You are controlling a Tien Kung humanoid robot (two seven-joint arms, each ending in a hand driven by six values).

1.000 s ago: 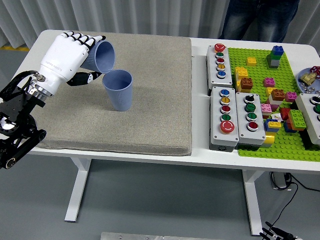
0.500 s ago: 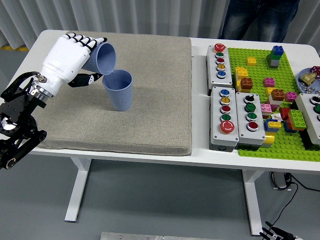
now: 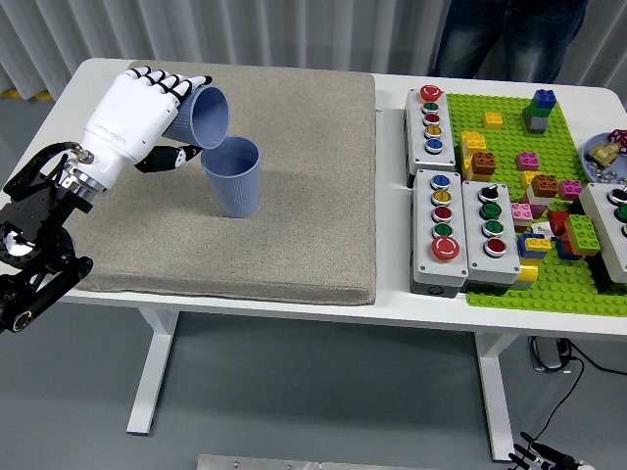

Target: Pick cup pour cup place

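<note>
Blue cup, held: you have it tipped on its side in the left hand, mouth facing right and down, its lower rim just above the standing cup's left rim. White fingers wrap over the top of the cup and the thumb sits under it, so the hand is clamped on the cup.

Blue cup, standing: upright on the mat, in the mat's left half, nearer its near edge than its far edge. You cannot tell from here what is inside either cup.

Grey mat: covers the left part of the table, reaching close to the table's far and near edges.

Button boxes: grey, with coloured buttons, just right of the mat; one narrow box nearer the far edge, two side by side nearer the near edge.

Green baseplate: at the table's right edge, strewn with coloured bricks; a small dish sits at its far right.

Person: legs in dark trousers beyond the far edge, toward the right corner.

Your right hand is mostly out of view, its fingertips showing at the bottom right.
</note>
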